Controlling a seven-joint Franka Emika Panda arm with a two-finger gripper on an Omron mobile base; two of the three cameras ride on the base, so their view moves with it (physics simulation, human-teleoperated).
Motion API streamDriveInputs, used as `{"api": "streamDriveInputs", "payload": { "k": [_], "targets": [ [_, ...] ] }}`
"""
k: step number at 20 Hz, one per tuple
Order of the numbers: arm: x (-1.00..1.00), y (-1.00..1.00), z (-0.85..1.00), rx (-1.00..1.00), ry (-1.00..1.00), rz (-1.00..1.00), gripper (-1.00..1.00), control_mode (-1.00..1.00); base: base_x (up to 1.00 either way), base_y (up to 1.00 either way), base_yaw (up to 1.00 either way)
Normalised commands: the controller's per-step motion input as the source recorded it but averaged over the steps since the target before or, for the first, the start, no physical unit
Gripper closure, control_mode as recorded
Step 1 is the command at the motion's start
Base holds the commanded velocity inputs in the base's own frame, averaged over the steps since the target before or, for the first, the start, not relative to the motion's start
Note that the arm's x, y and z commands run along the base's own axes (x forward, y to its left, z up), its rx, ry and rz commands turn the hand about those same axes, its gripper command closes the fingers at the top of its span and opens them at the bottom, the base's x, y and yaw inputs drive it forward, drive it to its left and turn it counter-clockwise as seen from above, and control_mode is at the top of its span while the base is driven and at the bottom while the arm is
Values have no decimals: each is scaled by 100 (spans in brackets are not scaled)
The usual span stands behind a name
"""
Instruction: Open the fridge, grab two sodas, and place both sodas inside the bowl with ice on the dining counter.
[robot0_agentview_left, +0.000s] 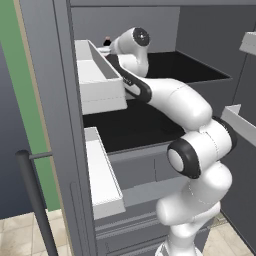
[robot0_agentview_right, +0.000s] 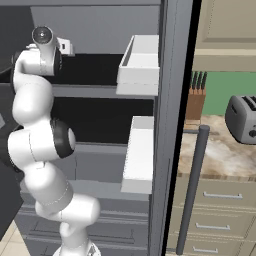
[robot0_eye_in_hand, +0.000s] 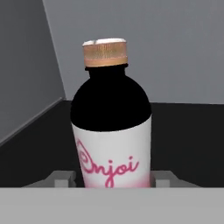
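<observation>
Flat, even rendered light with no glare fills all three views. Inside the fridge (robot0_agentview_left: 150, 30) the black shelves (robot0_agentview_left: 135, 127) read as near-featureless dark. The bottle (robot0_eye_in_hand: 111, 131) in the hand view looks slightly soft, perhaps from low resolution. Shadows are faint, and edges show no distortion.

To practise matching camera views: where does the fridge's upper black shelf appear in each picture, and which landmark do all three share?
Left base view: upper black shelf at upper right, right of the white door bin.
Right base view: dark band at upper left, left of the bin.
Hand view: dark floor under the bottle.
Shared landmark: the grey back wall above the shelf.
</observation>
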Motion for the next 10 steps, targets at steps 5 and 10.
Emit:
{"api": "streamDriveInputs", "payload": {
  "k": [5,10],
  "targets": [
    [7,0,-2,0,2,0,100,-100,0,0,0],
    [0,0,-4,0,2,0,100,-100,0,0,0]
  ]
}}
